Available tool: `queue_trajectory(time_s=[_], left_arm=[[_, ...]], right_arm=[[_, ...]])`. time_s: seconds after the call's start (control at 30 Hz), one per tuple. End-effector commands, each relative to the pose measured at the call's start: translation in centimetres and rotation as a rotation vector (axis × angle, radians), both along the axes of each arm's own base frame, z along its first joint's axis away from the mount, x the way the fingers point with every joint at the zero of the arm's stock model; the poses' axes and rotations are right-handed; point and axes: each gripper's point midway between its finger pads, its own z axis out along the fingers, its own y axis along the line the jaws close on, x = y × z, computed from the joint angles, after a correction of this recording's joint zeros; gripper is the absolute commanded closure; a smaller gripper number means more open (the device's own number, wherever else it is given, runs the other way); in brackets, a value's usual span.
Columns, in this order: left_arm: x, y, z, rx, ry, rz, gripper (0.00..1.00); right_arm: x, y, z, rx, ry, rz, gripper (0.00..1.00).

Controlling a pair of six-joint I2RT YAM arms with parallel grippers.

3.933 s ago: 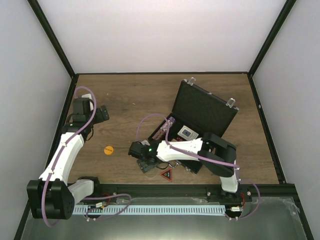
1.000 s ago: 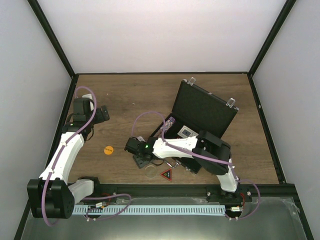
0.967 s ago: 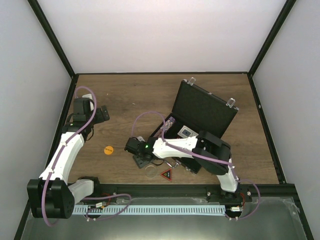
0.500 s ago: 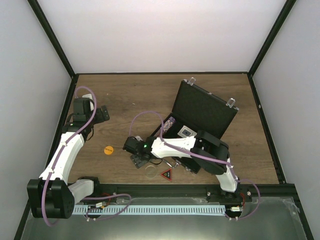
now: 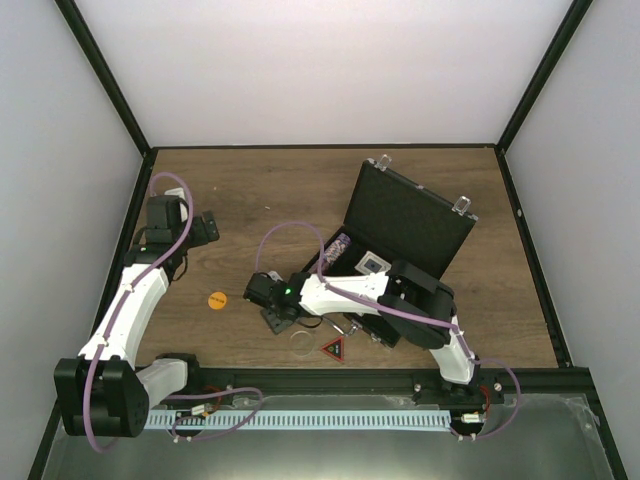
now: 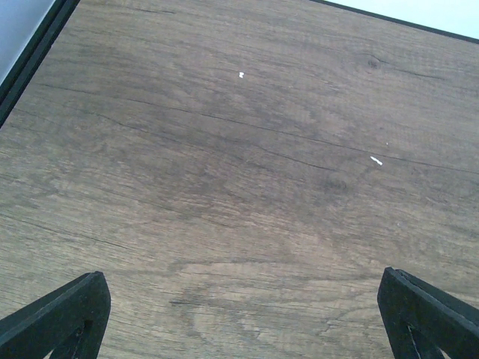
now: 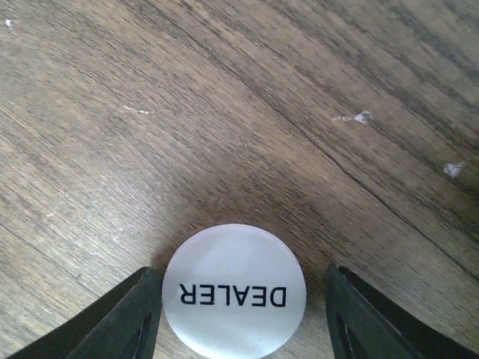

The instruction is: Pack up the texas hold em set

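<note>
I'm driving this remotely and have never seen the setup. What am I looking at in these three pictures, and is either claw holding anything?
You are looking at two robot arms bolted to the near edge of a wooden table. The wide picture looks down from above. In it the left gripper sits at the left, and the right gripper reaches across the middle. The other two pictures come from a camera on each wrist.

On the table lie an open black case, an orange chip and a red-black triangle. The right wrist view shows a white DEALER button flat on the wood between the open fingers, not touching them. The left wrist view shows only bare wood between wide-open fingers. Neither gripper holds anything.
</note>
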Motion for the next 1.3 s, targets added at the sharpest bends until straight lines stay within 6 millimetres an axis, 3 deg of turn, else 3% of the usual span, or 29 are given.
queue_trajectory(time_s=[0.0, 0.37, 0.67, 0.83, 1.0, 1.27], left_arm=[[0.2, 0.0, -0.1, 0.002, 0.000, -0.006, 0.00], [0.2, 0.1, -0.1, 0.003, 0.001, -0.005, 0.00], [0.1, 0.1, -0.1, 0.004, -0.001, -0.005, 0.00], [0.1, 0.0, -0.1, 0.002, 0.001, -0.007, 0.00], [0.1, 0.0, -0.2, 0.001, 0.003, -0.007, 0.00], [0.1, 0.0, -0.2, 0.003, 0.003, -0.006, 0.00]], right_arm=[[-0.8, -1.0, -1.7, -0.075, 0.029, -0.004, 0.41], [-0.8, -1.1, -0.6, -0.074, 0.008, -0.019, 0.50], [0.3, -1.7, 3.4, -0.032, -0.052, -0.064, 0.50], [1.3, -3.0, 6.5, -0.006, -0.095, -0.117, 0.50], [3.2, -6.1, 8.5, 0.008, -0.125, -0.189, 0.49], [6.5, -14.0, 7.6, 0.059, -0.073, -0.359, 0.49]])
